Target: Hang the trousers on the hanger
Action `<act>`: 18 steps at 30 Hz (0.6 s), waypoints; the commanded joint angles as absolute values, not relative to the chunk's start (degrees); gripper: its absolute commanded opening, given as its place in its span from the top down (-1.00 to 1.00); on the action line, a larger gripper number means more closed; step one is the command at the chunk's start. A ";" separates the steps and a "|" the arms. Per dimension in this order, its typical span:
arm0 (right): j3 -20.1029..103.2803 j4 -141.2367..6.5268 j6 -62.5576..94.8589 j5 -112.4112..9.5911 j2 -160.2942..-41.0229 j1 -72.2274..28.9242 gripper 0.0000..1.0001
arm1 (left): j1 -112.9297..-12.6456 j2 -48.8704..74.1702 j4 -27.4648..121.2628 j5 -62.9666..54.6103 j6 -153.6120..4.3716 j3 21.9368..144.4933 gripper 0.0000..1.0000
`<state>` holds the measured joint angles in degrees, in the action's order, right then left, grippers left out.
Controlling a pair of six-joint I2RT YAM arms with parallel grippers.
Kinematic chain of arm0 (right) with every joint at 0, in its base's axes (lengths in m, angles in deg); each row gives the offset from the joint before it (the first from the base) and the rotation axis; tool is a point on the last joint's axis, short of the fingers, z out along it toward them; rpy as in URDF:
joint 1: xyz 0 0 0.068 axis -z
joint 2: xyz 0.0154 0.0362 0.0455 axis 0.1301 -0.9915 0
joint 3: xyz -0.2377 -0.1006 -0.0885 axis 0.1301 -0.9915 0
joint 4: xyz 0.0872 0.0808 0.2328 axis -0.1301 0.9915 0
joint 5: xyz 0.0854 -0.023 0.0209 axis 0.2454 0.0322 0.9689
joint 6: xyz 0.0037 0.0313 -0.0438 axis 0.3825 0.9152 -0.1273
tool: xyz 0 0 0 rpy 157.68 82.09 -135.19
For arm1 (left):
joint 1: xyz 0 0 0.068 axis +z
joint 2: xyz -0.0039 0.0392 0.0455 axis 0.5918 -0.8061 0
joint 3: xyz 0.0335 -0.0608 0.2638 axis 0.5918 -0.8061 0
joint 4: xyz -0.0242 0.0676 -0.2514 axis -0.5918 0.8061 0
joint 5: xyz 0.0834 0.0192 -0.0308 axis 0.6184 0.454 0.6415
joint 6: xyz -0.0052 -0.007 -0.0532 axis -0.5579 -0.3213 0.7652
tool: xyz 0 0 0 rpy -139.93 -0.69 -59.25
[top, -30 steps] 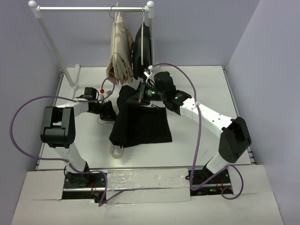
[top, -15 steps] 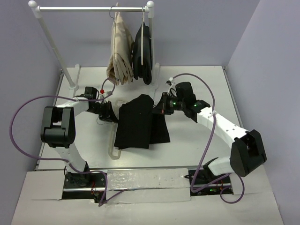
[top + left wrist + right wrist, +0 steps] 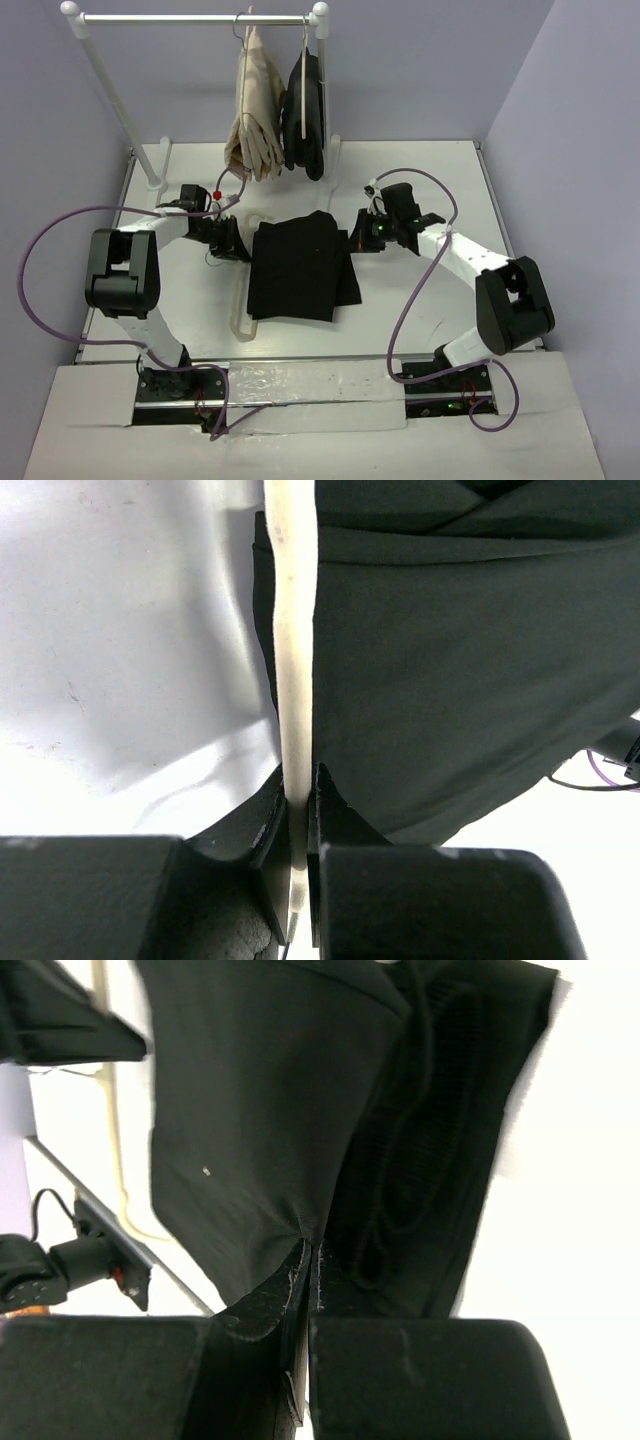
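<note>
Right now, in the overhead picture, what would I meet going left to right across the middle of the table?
left tool → hanger → trousers → right tool

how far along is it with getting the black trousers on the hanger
Looks mostly done: the trousers lie folded across the hanger on the table. In hand: the left gripper clamps the hanger's bar, the right gripper pinches the trouser edge. Left, probably: releasing the cloth and lifting the hanger to check it holds.
</note>
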<state>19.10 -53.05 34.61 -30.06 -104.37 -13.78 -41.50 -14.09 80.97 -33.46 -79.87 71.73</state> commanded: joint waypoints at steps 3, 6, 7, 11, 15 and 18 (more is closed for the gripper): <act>18.60 -54.50 32.19 -34.09 -107.55 -11.77 1.00 | -40.95 -11.17 82.40 -29.40 -82.77 73.80 1.00; 19.65 -54.77 31.84 -35.49 -109.92 -11.69 1.00 | -40.95 -10.91 82.75 -28.53 -83.12 74.24 1.00; 20.61 -54.77 31.75 -35.50 -110.54 -11.51 1.00 | -40.95 -10.82 82.93 -28.09 -83.38 74.15 1.00; 22.29 -53.98 32.10 -35.50 -111.07 -11.07 1.00 | -40.95 -10.29 83.02 -25.81 -84.27 73.45 1.00; 24.39 -52.31 32.98 -33.66 -109.76 -10.28 1.00 | -40.95 -10.12 82.40 -23.52 -85.05 72.48 1.00; 26.24 -50.82 32.54 -33.56 -108.52 -10.10 1.00 | -40.95 -10.12 81.96 -22.90 -85.23 72.22 1.00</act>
